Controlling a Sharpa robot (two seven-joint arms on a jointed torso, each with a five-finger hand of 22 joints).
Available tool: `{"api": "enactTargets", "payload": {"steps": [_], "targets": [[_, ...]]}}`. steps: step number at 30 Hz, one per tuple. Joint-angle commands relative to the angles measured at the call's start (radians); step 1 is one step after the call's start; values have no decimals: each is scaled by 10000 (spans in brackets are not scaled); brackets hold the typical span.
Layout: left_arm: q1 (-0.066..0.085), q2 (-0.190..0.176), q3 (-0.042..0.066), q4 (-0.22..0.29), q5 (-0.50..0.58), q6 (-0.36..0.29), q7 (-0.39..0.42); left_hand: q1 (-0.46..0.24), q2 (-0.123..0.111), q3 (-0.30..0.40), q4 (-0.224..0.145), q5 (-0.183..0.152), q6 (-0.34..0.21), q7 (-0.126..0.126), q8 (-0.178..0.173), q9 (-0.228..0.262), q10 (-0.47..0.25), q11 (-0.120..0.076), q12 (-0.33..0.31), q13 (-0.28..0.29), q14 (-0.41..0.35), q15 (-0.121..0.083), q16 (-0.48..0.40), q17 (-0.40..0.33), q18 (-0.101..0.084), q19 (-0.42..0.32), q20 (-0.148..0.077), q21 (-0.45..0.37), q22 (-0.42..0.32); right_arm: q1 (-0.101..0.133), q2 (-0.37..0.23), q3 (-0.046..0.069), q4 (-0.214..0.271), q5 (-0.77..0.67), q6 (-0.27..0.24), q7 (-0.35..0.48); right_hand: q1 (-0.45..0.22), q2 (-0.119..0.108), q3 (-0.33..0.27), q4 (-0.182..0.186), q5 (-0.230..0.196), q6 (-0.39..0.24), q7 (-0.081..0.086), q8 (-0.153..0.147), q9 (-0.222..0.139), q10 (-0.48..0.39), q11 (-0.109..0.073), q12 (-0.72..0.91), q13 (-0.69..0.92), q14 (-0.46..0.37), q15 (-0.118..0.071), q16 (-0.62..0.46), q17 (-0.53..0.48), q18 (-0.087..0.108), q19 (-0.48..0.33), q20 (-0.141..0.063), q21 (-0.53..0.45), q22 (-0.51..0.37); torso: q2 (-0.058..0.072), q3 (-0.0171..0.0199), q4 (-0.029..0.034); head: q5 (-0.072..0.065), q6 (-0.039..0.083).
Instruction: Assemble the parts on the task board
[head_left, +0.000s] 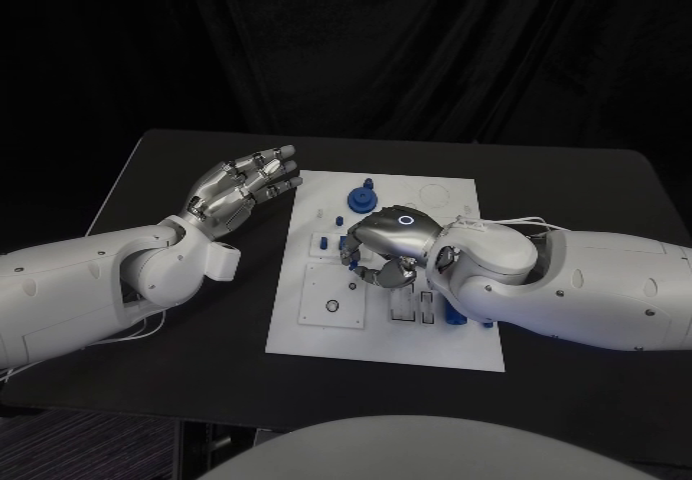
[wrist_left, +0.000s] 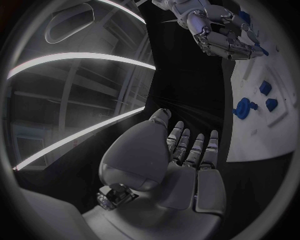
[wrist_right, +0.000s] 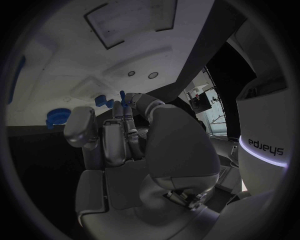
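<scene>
Head view: right hand (head_left: 387, 250) curled over board (head_left: 433, 345) centre, a blue part (wrist_right: 123, 96) seemingly pinched; seating judged next. Left hand (head_left: 238, 187) spread, empty.

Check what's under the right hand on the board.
The right hand is curled down over the middle of the task board. In the right wrist view its fingertips pinch a small blue part. The slots beside it are in plain view.
</scene>
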Motion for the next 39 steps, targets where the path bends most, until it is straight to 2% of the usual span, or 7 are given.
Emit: {"api": "enactTargets", "payload": {"steps": [1, 3, 7, 18, 26, 39], "targets": [[-13, 21, 7, -6, 9, 183, 560, 45, 75, 38, -25, 53, 39, 12, 59, 5, -26, 68, 66, 4, 14, 38, 48, 9, -158, 68, 8, 62, 15, -75, 87, 9, -42, -324, 58, 74, -66, 60, 15, -9, -51, -54, -10, 54, 12, 24, -20, -5, -10, 64, 9, 18, -40, -132, 73, 11, -6, 1366, -28, -7, 35, 16, 1], [-16, 23, 7, -9, 9, 189, 558, 41, 91, 59, -26, 66, 66, 30, 68, 6, -9, 90, 102, 8, 32, 40, 80, 14, -162, 81, 8, 64, 15, -97, 133, 9, -67, -328, 61, 71, -66, 60, 15, -9, -51, -54, -10, 54, 12, 24, -20, -5, -10, 61, 9, 13, -49, -130, 69, 11, -16, 1363, -19, 3, 31, 34, 1], [-22, 25, 7, -2, 9, 195, 556, 36, 99, 74, -28, 71, 84, 42, 74, 6, 4, 102, 130, 11, 61, 50, 124, 21, -164, 96, 7, 68, 25, -131, 186, 9, -81, -333, 147, 49, -65, 60, 14, -11, -52, -53, -11, 57, 15, 24, -20, -6, -11, 66, 9, 21, -35, -131, 71, 11, -12, 1364, 22, 30, -30, 99, 1], [-51, 40, 7, -29, 9, 197, 537, 34, 101, 81, -29, 73, 96, 48, 78, 7, 12, 108, 144, 12, 76, 57, 146, 25, -166, 101, 7, 68, 22, -235, 176, 9, -116, -337, 302, 1, -64, 56, 4, -22, -79, -53, -13, 67, 27, 25, -21, -13, -18, 60, 10, 11, -54, -124, 60, 11, -40, 1355, 41, 29, -21, 186, 1], [-78, 53, 7, -43, 9, 220, 520, 31, 107, 89, -29, 75, 104, 55, 82, 7, 13, 114, 148, 12, 79, 61, 147, 25, -168, 107, 7, 69, 22, -272, 172, 9, -109, -337, 364, 1, -61, 58, 1, -29, -88, -59, -12, 68, 33, 25, -21, -16, -22, 57, 10, 6, -64, -125, 63, 11, -36, 1356, 33, 17, -27, 198, 1], [-113, 67, 7, -122, 9, 257, 468, 28, 117, 102, -28, 75, 111, 64, 85, 6, 11, 123, 148, 11, 83, 65, 152, 25, -170, 117, 7, 71, 31, -292, 42, 9, 20, -337, 521, -60, -63, 65, -3, -30, -98, -61, -11, 73, 40, 35, -22, -14, -24, 58, 9, 6, -64, -125, 63, 11, -38, 1355, 16, 22, -17, 232, 1]]}}
